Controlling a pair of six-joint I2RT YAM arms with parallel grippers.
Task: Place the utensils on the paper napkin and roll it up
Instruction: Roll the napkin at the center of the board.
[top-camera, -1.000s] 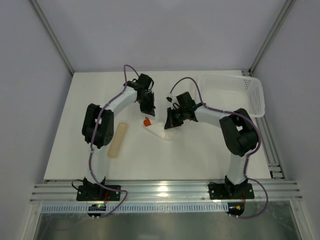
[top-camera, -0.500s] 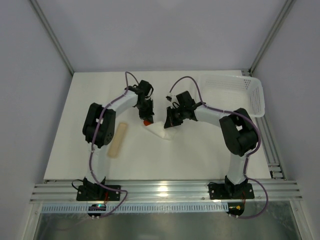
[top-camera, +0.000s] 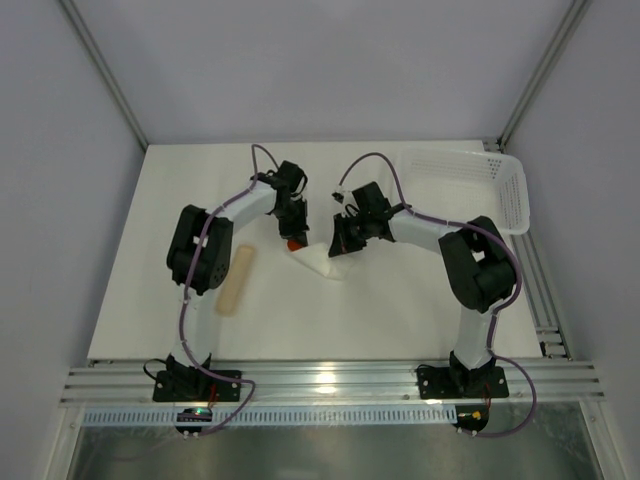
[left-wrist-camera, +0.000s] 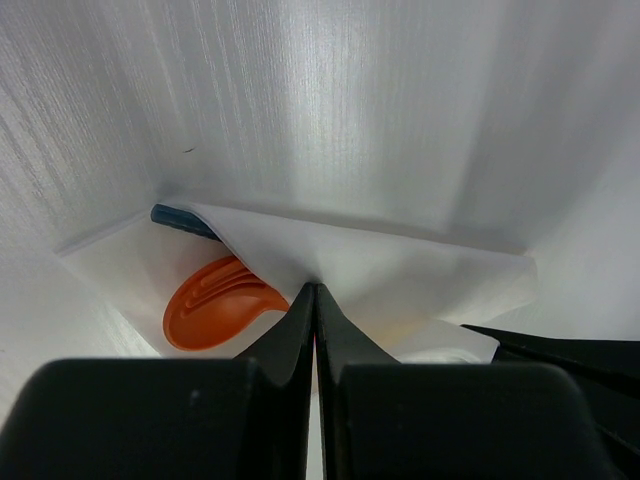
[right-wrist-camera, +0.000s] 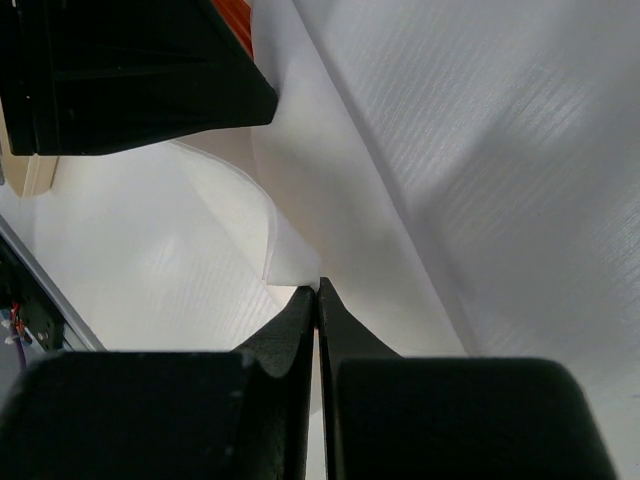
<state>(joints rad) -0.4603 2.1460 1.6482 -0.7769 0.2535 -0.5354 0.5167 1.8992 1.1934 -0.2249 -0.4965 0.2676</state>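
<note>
White table (top-camera: 130, 260) holds beige cylinder (top-camera: 237, 281) and basket (top-camera: 512, 200); left fingers (left-wrist-camera: 288, 335) and right fingers (right-wrist-camera: 292, 325) pinch the napkin (left-wrist-camera: 400, 270) over the spoon (left-wrist-camera: 215, 305).

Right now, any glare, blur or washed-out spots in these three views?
Top external: sharp, evenly lit, one glare patch on the front rail. Left wrist: left gripper soft up close, sheen streaks on the table, orange spoon clear. Right wrist: right gripper similarly blurred, white napkin nearly blends into the table.
</note>
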